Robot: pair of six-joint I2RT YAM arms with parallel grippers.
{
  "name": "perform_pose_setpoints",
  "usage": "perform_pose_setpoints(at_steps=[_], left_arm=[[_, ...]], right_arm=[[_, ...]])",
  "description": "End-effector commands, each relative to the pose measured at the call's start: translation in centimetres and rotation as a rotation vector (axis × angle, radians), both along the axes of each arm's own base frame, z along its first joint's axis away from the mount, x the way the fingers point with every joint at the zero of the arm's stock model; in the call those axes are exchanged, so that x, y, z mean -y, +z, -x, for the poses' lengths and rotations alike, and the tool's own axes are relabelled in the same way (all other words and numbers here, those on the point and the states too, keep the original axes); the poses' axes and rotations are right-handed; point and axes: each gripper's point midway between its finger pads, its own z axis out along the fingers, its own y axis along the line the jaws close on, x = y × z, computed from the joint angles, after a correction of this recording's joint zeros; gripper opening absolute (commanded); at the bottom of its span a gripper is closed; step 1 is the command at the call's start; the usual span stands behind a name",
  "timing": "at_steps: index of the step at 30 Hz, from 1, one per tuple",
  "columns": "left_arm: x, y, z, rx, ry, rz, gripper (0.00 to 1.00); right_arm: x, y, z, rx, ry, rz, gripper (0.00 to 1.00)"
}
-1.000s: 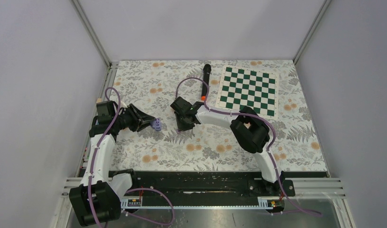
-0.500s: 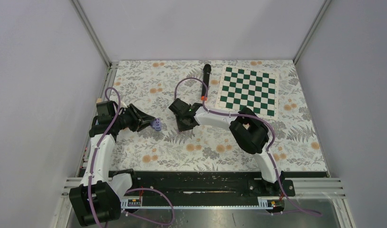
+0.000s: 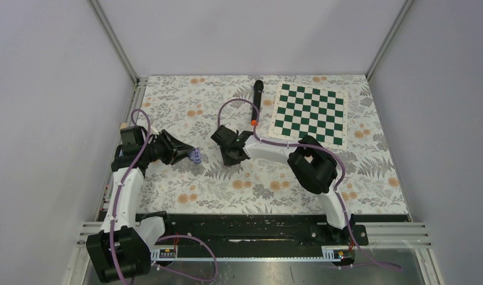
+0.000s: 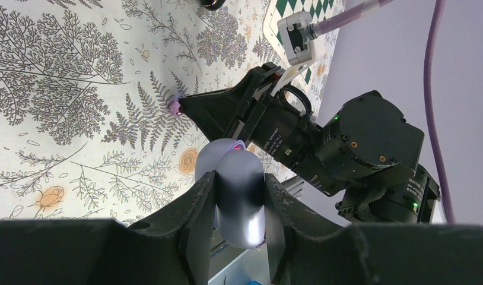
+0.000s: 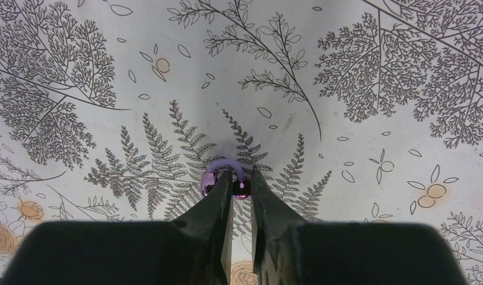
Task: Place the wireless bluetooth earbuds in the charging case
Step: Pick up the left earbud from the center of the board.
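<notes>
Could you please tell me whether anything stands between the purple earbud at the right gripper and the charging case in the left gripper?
Nothing visible does. The right gripper is closed on the purple earbud, and only bare floral cloth lies between it and the charging case in the left gripper.

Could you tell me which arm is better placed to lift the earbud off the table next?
Right: the right gripper brackets the purple earbud on the table, while the left gripper is clamped on the charging case.
</notes>
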Motion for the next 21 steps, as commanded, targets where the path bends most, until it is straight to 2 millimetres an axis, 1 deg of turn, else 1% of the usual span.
perform_pose_setpoints(at_steps=[1, 3, 6, 8, 11, 14, 16, 17, 18, 19, 21], left_arm=[[0.1, 1.8, -0.6, 0.081, -0.016, -0.009, 0.00], [0.0, 1.6, -0.6, 0.076, -0.015, -0.010, 0.00], [0.0, 1.2, -0.6, 0.064, -0.012, -0.012, 0.00], [0.3, 0.9, -0.6, 0.058, -0.030, -0.007, 0.00], [1.6, 0.4, -0.2, 0.036, -0.089, 0.005, 0.00], [2.8, 0.2, 0.0, 0.019, -0.144, 0.020, 0.00], [4.3, 1.2, 0.1, 0.043, -0.216, 0.075, 0.00], [5.3, 1.9, 0.3, 0.053, -0.272, 0.134, 0.00], [6.2, 2.6, 0.6, 0.064, -0.332, 0.194, 0.00], [6.8, 3.0, 1.0, 0.061, -0.377, 0.228, 0.00], [7.4, 3.2, 1.3, 0.069, -0.420, 0.234, 0.00]], right_arm=[[0.5, 1.2, 0.9, -0.003, 0.015, -0.004, 0.03], [0.4, 2.2, 0.8, 0.016, 0.030, -0.019, 0.00], [0.1, 4.4, 0.3, 0.067, 0.063, -0.078, 0.00], [0.0, 6.2, 0.2, 0.107, 0.091, -0.135, 0.00], [0.7, 8.6, -0.1, 0.189, 0.138, -0.194, 0.00], [1.5, 11.7, 0.0, 0.308, 0.210, -0.248, 0.00], [1.7, 14.0, 0.2, 0.400, 0.259, -0.304, 0.00], [1.7, 15.5, 0.2, 0.454, 0.272, -0.348, 0.00], [2.0, 17.5, 0.4, 0.507, 0.267, -0.398, 0.00], [2.3, 18.4, 0.5, 0.546, 0.264, -0.430, 0.00], [2.6, 20.6, 0.9, 0.623, 0.267, -0.512, 0.00]])
